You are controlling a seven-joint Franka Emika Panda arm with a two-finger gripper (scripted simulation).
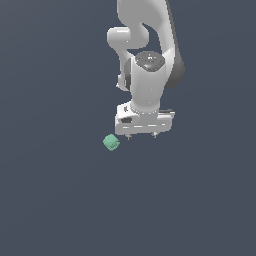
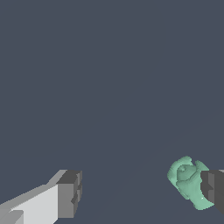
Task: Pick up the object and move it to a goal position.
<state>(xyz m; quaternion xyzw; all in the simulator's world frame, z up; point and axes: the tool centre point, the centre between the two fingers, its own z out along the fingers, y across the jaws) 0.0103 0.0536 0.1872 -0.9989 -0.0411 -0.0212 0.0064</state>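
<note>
White Panda arm (image 1: 147, 55) hanging down over a flat dark slate-blue floor (image 1: 55, 200), wrist pointed straight at the surface. In the exterior view the gripper (image 1: 141, 135) shows mostly as a white housing with two tiny finger stubs poking out beneath it, one toward each end of the body, nothing between them. The mint-green block (image 1: 111, 142) sits on the floor just off the gripper's corner, toward the exterior view's left and a touch lower in the picture, apart from the housing.

The wrist view gives what that angle hides: the gripper (image 2: 142, 190) spread wide, one white finger with a dark grey pad (image 2: 70, 192) on one side, the other dark pad (image 2: 214, 188) at the picture's edge on the far side. Bare floor (image 2: 109, 87) fills the gap between them. The block (image 2: 189, 182) shows up lumpy and rounded here, lying right against the inner side of that far pad, partly overlapped by it. Whether pad and block actually touch can't be told. Jaws wide apart, gripping nothing.
</note>
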